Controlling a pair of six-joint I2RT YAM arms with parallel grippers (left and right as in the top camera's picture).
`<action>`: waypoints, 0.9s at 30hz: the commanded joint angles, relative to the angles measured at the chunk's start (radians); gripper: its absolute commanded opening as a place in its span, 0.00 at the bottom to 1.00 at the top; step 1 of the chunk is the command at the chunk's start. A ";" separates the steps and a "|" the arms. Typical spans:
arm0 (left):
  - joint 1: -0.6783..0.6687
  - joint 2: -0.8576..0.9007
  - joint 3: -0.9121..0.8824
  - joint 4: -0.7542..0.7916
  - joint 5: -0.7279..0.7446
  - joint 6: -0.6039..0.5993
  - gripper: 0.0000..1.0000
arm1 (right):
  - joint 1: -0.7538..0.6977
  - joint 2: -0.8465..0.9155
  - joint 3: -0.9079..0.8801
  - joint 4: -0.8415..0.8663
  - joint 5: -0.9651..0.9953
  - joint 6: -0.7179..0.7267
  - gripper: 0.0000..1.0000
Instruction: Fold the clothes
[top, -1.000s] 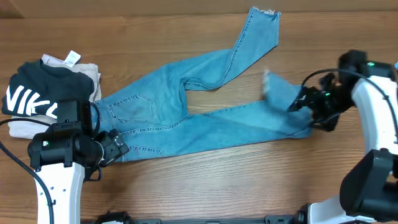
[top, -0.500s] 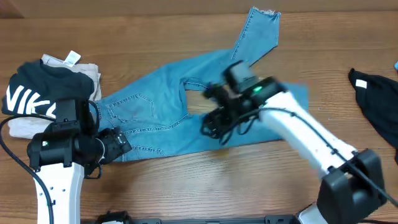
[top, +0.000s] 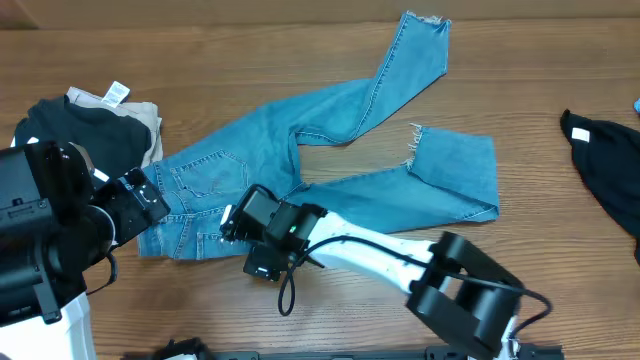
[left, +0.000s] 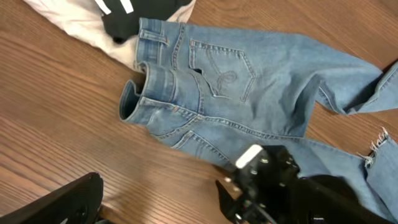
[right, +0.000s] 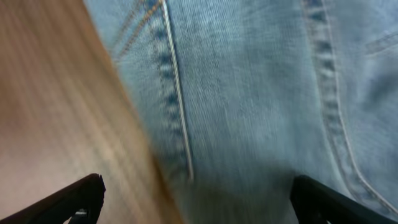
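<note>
Table (top: 300, 60): wood, everything sits on it.
Jeans (top: 250, 140): light blue, spread flat mid-table with the back pockets up. Waistband is at one end. One leg angles away from it to a frayed hem at the far edge. The other leg runs straight out, and its end looks doubled back so the frayed hem faces the waist.
Black garment (top: 605, 165): well apart from the jeans, beyond the leg ends.
Black top (top: 60, 125): just beside the jeans' waistband, lying on a beige garment (top: 150, 125); white lettering is partly visible.
Right end effector (top: 228, 222): over the seat of the jeans near their near edge. Its fingers are spread wide and grip nothing; the wrist view shows denim, seams and bare table between them. Can't tell if it touches the cloth.
Left end effector (top: 150, 200): at the waistband end of the jeans, also spread wide and holding nothing.
</note>
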 joint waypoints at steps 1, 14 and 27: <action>0.006 0.000 0.024 -0.023 0.006 0.026 1.00 | 0.008 0.083 0.001 0.062 0.190 0.052 0.99; 0.006 0.001 0.024 -0.009 -0.035 0.029 1.00 | 0.002 -0.118 0.291 -0.552 -0.048 0.011 0.04; 0.006 0.001 0.024 -0.037 -0.042 0.080 1.00 | -0.214 -0.164 0.433 -0.638 -0.542 -0.201 0.04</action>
